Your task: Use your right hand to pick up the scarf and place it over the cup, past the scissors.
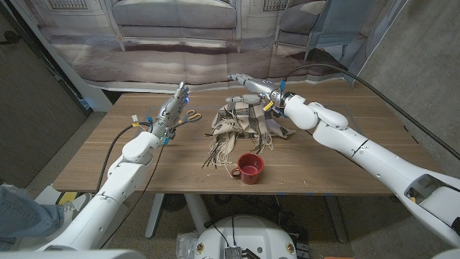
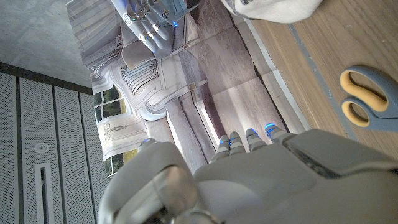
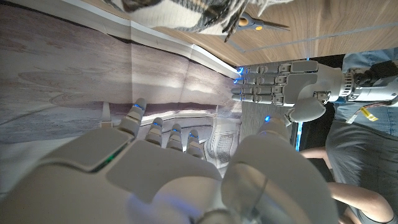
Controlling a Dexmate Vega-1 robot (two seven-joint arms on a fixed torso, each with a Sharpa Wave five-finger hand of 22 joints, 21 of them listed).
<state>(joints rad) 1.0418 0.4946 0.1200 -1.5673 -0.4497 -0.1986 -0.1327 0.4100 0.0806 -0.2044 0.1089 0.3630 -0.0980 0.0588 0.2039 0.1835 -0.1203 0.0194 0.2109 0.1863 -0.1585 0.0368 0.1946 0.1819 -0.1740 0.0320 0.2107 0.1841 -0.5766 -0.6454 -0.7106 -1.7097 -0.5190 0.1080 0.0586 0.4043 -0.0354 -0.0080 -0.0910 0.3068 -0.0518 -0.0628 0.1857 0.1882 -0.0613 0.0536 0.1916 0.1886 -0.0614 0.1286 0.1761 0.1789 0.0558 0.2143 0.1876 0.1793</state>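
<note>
the scarf [image 1: 241, 124] lies crumpled in a heap on the wooden counter [image 1: 345, 155], near the middle toward the far edge, its fringe trailing down toward the red cup [image 1: 251, 167]. the cup stands upright just in front of the scarf, near the counter's front edge, uncovered. the scissors [image 1: 191, 115], with orange-and-grey handles, lie to the left of the scarf, close beside the left robot hand [image 1: 175, 106].

the right robot hand [image 1: 248, 88] hovers over the far side of the scarf, fingers stretched out and apart, grasping nothing; in the right wrist view its fingers [image 3: 163, 132] reach out straight with nothing between them. whether it touches the cloth cannot be told.

the left robot hand stands raised at the left of the scissors, fingers extended level toward the far edge and apart, released; the left wrist view shows its fingers [image 2: 249, 140] straight, with the scissors' handles [image 2: 367, 96] on the counter nearby.

a person's leg and shoe [image 1: 68, 208] show at the lower left edge of the head view.
</note>
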